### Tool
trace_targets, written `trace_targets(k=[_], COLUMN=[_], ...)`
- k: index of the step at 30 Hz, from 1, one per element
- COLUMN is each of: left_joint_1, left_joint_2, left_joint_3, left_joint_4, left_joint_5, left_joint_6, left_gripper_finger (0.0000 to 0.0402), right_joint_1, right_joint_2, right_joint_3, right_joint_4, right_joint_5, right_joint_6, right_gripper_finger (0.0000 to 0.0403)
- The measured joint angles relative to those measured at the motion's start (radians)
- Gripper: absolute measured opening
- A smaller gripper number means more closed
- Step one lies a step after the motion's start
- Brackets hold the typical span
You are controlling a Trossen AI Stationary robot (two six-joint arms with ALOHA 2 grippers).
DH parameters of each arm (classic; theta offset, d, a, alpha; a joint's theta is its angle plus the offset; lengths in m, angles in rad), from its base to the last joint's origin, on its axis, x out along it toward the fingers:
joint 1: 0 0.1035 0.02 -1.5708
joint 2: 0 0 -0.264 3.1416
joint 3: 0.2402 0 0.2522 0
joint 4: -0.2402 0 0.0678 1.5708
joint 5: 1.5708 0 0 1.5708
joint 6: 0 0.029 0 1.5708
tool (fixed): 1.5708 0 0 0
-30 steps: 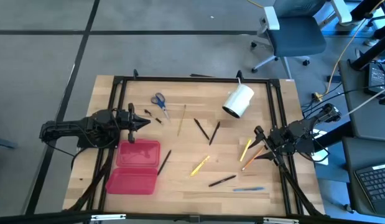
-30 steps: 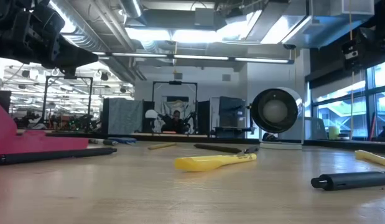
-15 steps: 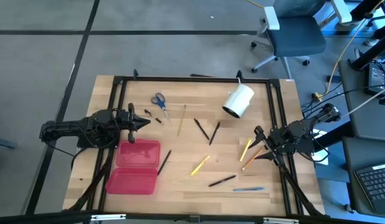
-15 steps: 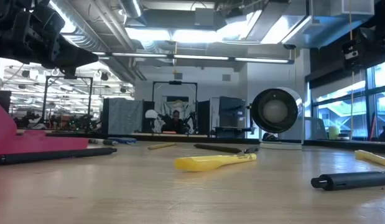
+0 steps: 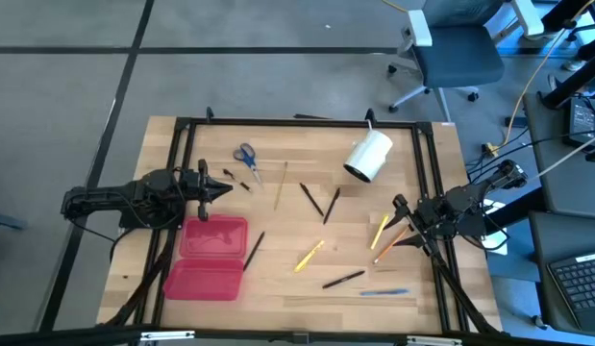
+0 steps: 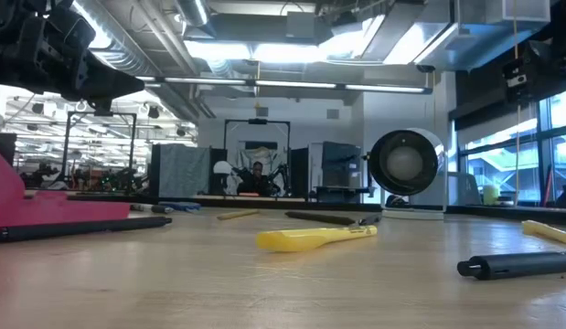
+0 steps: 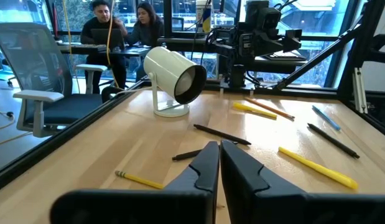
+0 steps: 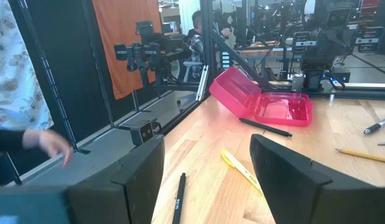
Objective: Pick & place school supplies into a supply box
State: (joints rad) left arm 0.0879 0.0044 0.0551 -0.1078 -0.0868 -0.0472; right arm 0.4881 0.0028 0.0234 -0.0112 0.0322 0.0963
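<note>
The red pencil case lies open on the left half of the table, its two halves side by side, and nothing can be seen inside it. The supplies are scattered over the middle and right of the table.

The left gripper is held above the table just beyond the far edge of the case, its fingers pressed together on nothing. The blue-handled scissors are found a little farther from the front edge and slightly to the right of its tip, and a few short dark bits lie between the two. A black pen rests against the right side of the case, its long axis running diagonally from front-left to back-right; it is also near this gripper.

The right gripper is held at the right edge of the table with its fingers partly open and empty. A yellow highlighter and an orange pencil lie just beside it, side by side, both slanting the same way, toward the gripper at their far ends. This arm is judged much the nearer for those two, while the case is well apart from it, across the table. A white cylinder lamp stands at the back.
</note>
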Motion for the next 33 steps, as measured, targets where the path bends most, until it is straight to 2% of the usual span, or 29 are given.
trace_targets(k=[28, 33], left_joint_1=[0.0, 0.0], left_joint_2=[0.0, 0.0], left_joint_3=[0.0, 0.0], left_joint_4=[0.0, 0.0], left_joint_5=[0.0, 0.0], left_joint_6=[0.008, 0.008], left_gripper_finger=[0.0012, 0.0008], right_joint_1=[0.0, 0.0], right_joint_2=[0.0, 0.0], right_joint_3=[0.0, 0.0], right_joint_4=[0.0, 0.007], right_joint_5=[0.0, 0.0], right_joint_6=[0.03, -0.006], right_gripper_finger=[0.0242, 0.0242])
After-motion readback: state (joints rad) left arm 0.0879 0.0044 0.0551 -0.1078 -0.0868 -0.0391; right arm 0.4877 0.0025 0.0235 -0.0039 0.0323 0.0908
